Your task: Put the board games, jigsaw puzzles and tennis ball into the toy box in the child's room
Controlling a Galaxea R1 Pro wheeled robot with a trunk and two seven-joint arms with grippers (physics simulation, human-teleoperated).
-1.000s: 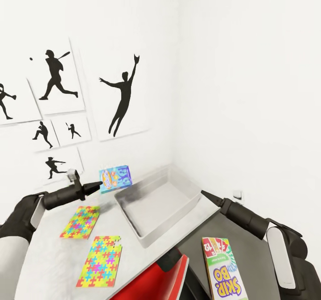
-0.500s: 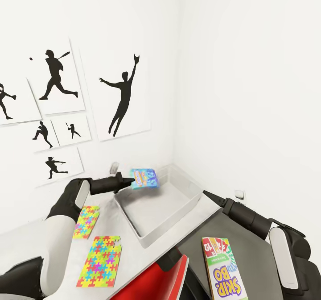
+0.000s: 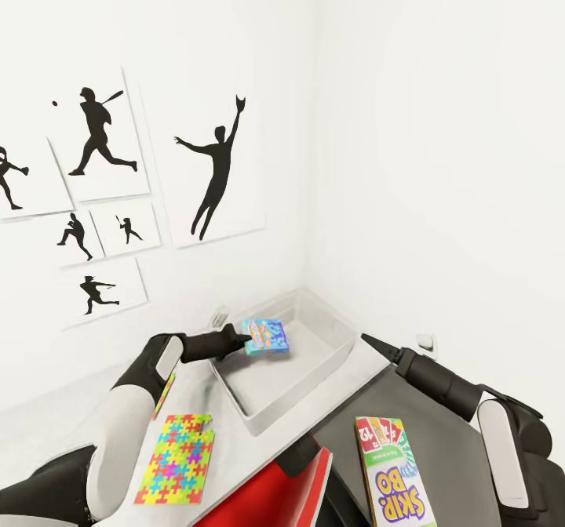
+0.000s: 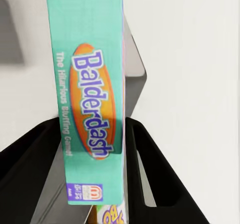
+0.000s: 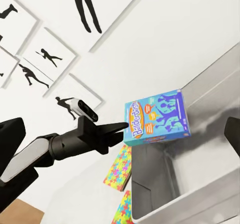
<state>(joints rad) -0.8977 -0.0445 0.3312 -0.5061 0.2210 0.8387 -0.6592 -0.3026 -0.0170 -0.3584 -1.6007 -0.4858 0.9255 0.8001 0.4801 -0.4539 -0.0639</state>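
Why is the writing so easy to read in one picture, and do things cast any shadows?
Left wrist view: the blue game box sits very close, so "Balderdash" reads sharply. Head view: the same box is small, its print illegible; soft grey shadow lies in the toy box. Right wrist view: the left gripper looks crisp.

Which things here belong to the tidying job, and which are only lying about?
Job: Balderdash box held by left gripper, toy box, puzzles, SKIP-BO box, table.
Lying about: silhouette pictures, red chair.
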